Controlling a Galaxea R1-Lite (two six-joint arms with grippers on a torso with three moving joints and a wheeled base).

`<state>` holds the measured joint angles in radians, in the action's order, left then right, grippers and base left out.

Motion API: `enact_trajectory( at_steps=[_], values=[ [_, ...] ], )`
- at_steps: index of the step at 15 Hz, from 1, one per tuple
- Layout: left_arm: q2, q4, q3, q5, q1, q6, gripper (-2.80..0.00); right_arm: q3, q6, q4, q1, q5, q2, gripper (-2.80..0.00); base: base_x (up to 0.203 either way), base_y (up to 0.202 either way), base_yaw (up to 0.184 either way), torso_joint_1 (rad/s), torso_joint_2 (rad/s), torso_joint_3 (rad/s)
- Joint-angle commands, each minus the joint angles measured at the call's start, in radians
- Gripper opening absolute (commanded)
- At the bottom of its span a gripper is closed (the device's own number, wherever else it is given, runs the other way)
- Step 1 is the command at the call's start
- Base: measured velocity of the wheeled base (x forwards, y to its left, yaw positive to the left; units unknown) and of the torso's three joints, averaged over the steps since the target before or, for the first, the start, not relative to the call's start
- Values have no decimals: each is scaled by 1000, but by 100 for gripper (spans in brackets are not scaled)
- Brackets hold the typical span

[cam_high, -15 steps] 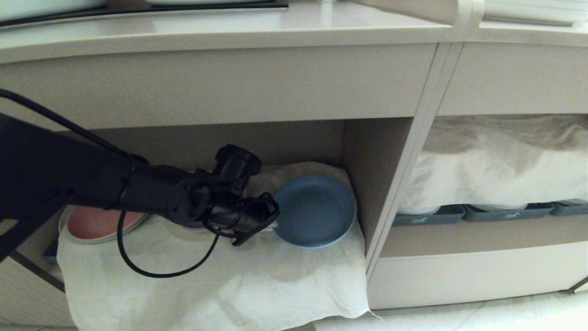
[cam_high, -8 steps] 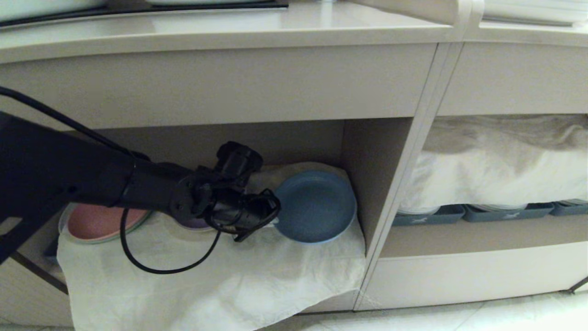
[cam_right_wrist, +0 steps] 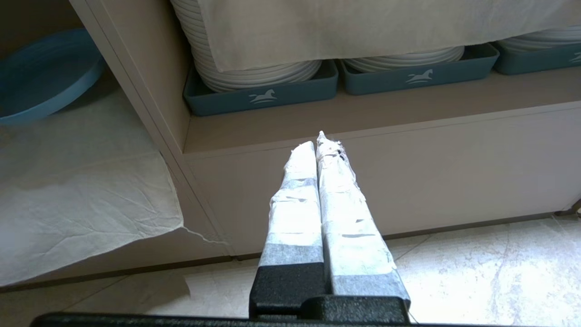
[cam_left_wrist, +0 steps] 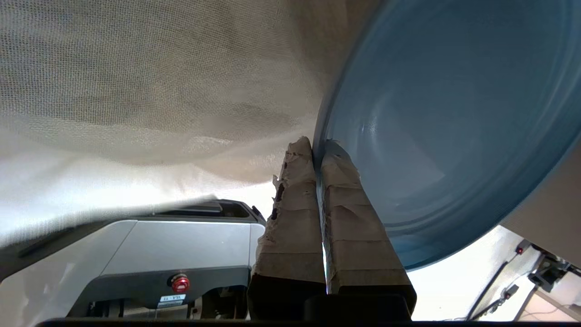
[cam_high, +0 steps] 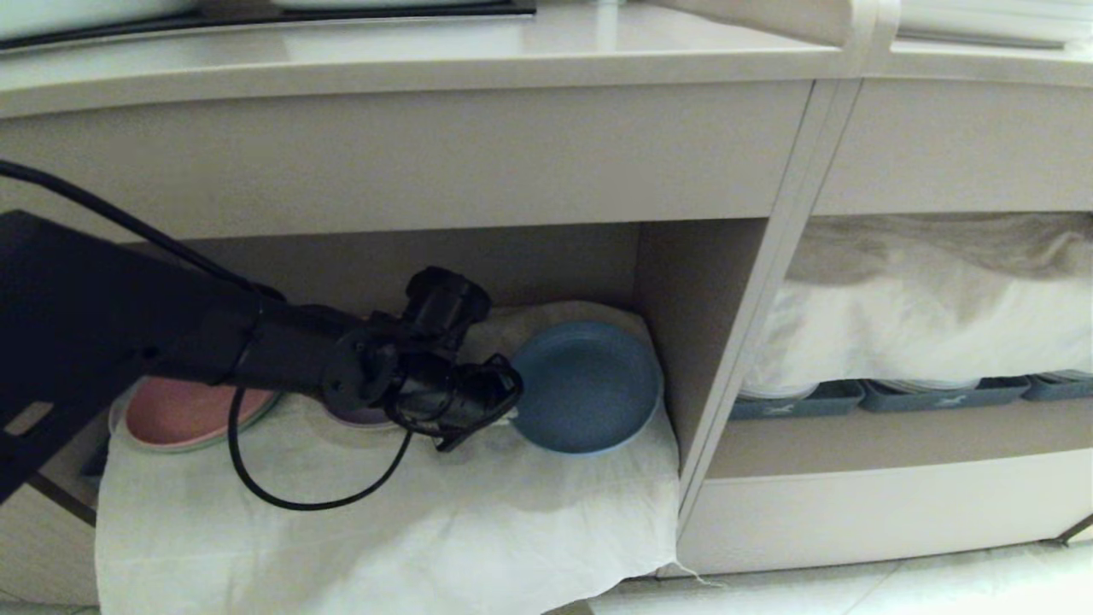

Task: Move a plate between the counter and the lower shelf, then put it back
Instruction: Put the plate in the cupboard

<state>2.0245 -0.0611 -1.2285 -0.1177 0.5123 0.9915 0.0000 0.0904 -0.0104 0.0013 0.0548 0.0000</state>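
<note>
1. Pinching the near left rim of the plate [cam_high: 585, 389], the left gripper [cam_high: 511, 416] has its taped fingers [cam_left_wrist: 295, 213] pressed almost together, one on each side of the rim.
2. Its black arm reaches in from the left of the head view, with a cable looping down below it over the white cloth [cam_high: 410, 530].
3. The light-blue plate sits in the right part of the lower shelf [cam_high: 657, 282], on the rumpled cloth, close to the compartment's right wall; whether it is lifted clear of the cloth I cannot tell.
4. A pink plate [cam_high: 175, 414] lies at the left of the same compartment, and a purple plate [cam_high: 363, 417] shows partly behind the wrist.
5. The counter [cam_high: 427, 60] runs across above.
6. The right gripper [cam_right_wrist: 320, 143] hangs low before the neighbouring compartment, fingers pressed together on nothing, pointing toward grey-blue trays [cam_right_wrist: 263, 97] of white plates [cam_right_wrist: 254, 72].
</note>
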Motion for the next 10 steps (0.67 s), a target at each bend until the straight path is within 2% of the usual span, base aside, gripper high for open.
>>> enact_trajectory(
  at_steps=[1, 10],
  values=[
    [5, 1, 0, 0, 0, 6, -280, 0, 0, 0, 0, 0, 0, -280, 0, 0, 0, 0, 0, 0],
    [23, 0, -51, 0, -7, 5, -280, 0, 0, 0, 0, 0, 0, -280, 0, 0, 0, 0, 0, 0]
  ],
)
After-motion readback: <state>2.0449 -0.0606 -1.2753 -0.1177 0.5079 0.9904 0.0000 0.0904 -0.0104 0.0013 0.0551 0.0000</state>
